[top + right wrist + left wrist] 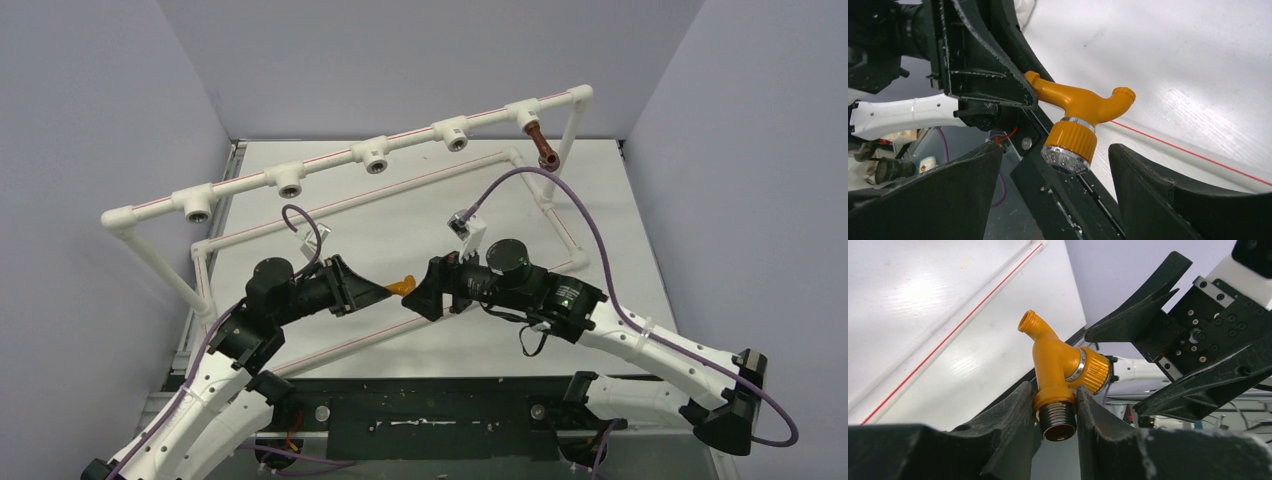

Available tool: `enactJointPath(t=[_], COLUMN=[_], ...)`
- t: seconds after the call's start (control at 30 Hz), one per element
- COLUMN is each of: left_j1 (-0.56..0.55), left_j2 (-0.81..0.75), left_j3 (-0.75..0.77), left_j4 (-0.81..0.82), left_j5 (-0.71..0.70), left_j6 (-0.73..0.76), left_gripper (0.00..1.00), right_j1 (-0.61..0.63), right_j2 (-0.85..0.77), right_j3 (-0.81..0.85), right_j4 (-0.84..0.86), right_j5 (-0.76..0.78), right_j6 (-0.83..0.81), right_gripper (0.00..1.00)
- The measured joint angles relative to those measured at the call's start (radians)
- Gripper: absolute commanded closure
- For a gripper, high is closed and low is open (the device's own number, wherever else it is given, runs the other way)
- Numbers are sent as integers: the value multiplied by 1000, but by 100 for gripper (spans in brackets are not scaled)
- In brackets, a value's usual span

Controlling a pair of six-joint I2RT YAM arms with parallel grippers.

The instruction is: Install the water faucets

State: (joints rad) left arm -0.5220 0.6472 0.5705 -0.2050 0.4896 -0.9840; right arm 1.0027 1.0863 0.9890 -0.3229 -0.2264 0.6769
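Note:
My left gripper point(385, 290) is shut on the orange-yellow water faucet point(402, 288), held in the air over the table's middle. In the left wrist view its fingers point(1018, 405) clamp the faucet point(1060, 357) just above the dark threaded end, with the bent spout pointing up. My right gripper point(1055, 150) stands open on either side of the faucet's point(1078, 102) silver-capped round knob, and neither finger touches it. From the left wrist, the right gripper point(1113, 372) faces in with its jaws spread. The dark reddish-brown faucet point(541, 146) hangs from the rightmost tee of the white pipe frame point(330, 170).
Several white tee sockets point(372, 155) face forward along the frame's top bar. A lower white pipe with a red stripe point(400, 190) runs across the table behind the grippers. Grey walls close in on both sides.

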Motion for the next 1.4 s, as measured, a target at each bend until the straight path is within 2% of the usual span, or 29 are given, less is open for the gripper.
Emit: enactJointPath(t=[0.17, 0.33, 0.53, 0.73, 0.93, 1.13, 1.4], left_j1=[0, 0, 0, 0, 0, 0, 0], left_j2=[-16, -38, -69, -75, -77, -89, -101], left_j3=[-11, -21, -21, -21, -21, -20, -8], left_j4=[55, 130, 205, 296, 376, 428, 466], left_j5=[25, 53, 71, 113, 180, 249, 297], left_j6=[-86, -203, -328, -457, -552, -603, -637], left_gripper=[100, 100, 100, 100, 100, 100, 100], right_j1=[0, 0, 0, 0, 0, 0, 0], right_j2=[-135, -278, -340, -354, -352, -256, -174], right_j3=[-74, -141, -143, -143, -136, -39, 27], right_j4=[73, 159, 185, 175, 180, 180, 177], right_j5=[-24, -85, -166, -219, -278, -359, -480], right_j6=[-140, -353, -627, -891, -1068, -1165, -1217], right_gripper=[20, 20, 20, 20, 21, 25, 40])
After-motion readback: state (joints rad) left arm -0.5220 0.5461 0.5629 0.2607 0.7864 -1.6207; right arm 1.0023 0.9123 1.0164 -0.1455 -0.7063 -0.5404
